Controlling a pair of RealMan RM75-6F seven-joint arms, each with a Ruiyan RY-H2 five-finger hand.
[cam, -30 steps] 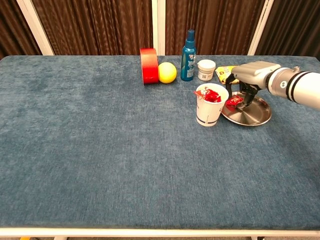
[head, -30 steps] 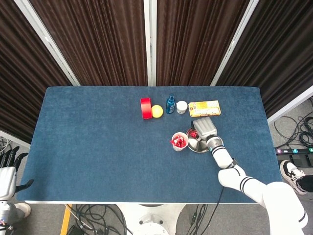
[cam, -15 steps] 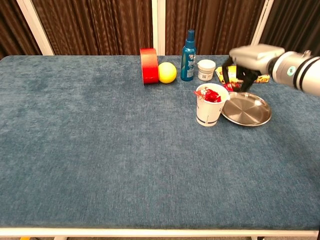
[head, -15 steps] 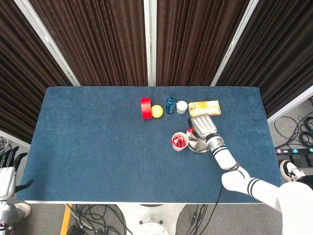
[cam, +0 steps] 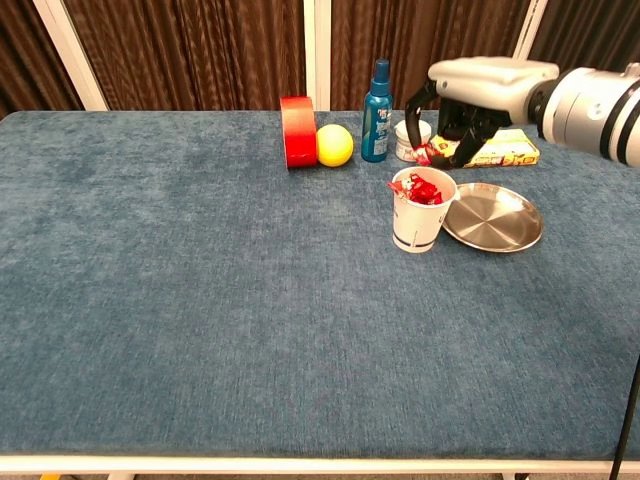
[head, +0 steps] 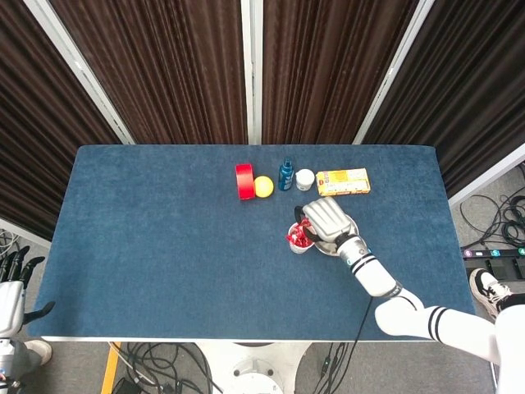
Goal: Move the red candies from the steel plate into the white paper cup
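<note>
The white paper cup (cam: 418, 222) stands mid-table, right of centre, with red candies (cam: 423, 190) in it. Just to its right the steel plate (cam: 497, 217) lies bare. My right hand (cam: 482, 88) hovers above and slightly behind the cup and pinches a red candy (cam: 430, 153) between its fingertips. From the head view the right hand (head: 326, 219) covers part of the plate (head: 339, 246) and reaches over the cup (head: 300, 238). My left hand (head: 11, 285) hangs off the table's near left corner, fingers apart, holding nothing.
Along the back stand a red cylinder (cam: 296, 131), a yellow ball (cam: 335, 145), a blue spray bottle (cam: 378, 98), a small white jar (cam: 411, 141) and a yellow box (cam: 506, 151). Blue cloth (cam: 200, 300) covers the table.
My right hand picked the last candy off the plate, rose, and moved left to above the cup. The plate now lies bare. The left hand has not moved.
</note>
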